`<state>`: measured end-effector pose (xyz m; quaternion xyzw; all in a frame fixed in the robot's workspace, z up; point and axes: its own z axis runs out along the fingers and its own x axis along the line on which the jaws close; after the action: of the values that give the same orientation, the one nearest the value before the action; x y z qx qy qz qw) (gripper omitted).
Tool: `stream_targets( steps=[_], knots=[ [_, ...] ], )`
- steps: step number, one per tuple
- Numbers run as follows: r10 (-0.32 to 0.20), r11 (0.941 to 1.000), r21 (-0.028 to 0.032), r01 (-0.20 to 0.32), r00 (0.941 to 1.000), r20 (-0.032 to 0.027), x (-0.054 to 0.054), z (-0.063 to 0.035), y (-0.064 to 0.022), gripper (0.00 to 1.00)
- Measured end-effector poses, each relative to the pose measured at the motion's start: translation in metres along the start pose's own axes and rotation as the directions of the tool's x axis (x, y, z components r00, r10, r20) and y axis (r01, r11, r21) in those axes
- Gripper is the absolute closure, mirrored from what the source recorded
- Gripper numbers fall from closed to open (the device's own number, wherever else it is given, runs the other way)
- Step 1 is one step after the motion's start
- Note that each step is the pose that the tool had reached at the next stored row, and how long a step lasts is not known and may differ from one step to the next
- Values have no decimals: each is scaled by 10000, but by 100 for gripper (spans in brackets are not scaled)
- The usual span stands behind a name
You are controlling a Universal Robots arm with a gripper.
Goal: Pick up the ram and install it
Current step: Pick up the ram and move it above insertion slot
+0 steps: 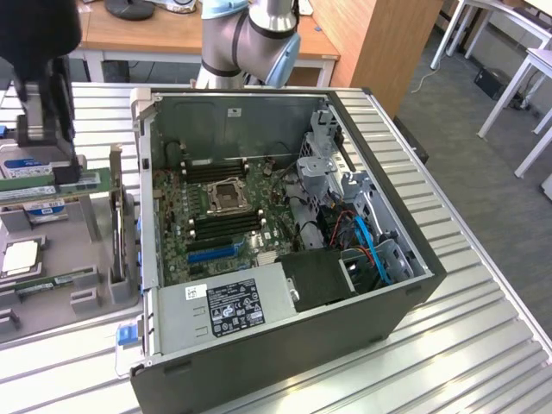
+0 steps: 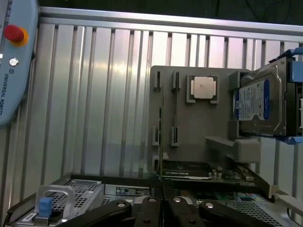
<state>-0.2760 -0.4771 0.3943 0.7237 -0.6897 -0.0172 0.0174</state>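
Gripper point(image 2: 161, 207) jaws are pinched narrow on the ram point(image 1: 84, 180) — the green stick hangs level in the air above the grey tray point(image 2: 196, 125). Below it on the tray a second green stick point(image 1: 52, 280) lies in its holders, with the square CPU chip point(image 2: 203, 88) beside it and the hard drive point(image 2: 259, 99) standing on edge past that. Farther on, the open computer case point(image 1: 285, 233) sits in the middle of the desk point(image 2: 94, 94), just beside the tray, its motherboard point(image 1: 216, 216) facing up — the tray itself lies toward the desk's edge on the exterior view's left.
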Motion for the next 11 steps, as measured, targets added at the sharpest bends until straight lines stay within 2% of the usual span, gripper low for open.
stream_targets(
  steps=[11],
  knots=[
    [0, 10000, -6, 0, 10000, -1, 19, -20, -382, 88]
  ],
)
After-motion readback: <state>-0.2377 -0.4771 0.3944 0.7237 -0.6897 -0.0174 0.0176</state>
